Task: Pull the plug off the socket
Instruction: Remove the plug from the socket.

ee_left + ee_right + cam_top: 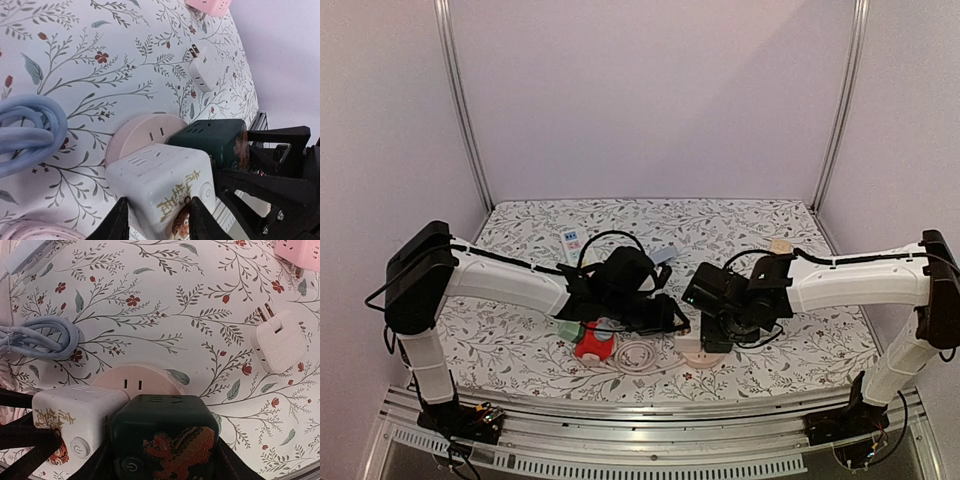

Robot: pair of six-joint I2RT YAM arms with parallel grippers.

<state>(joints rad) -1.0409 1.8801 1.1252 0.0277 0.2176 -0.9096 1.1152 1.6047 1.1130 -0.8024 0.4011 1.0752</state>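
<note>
Top external: fixed, high at the near edge, looks down and forward over the whole table (760,225), far off. Left wrist: very close, low, white cube plug (160,185) at 6 o'clock. Right wrist: equally close, green cube plug (165,435) at 6. Both wrist views share round pink socket (135,380) mid-frame, white adapter (280,342) around 2 o'clock, blue cable (40,337) at 9.

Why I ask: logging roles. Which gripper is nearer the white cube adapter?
Left. The left gripper is at the white cube adapter, fingertips at its near side; the right gripper is next to it, clasping the neighbouring dark green cube.
</note>
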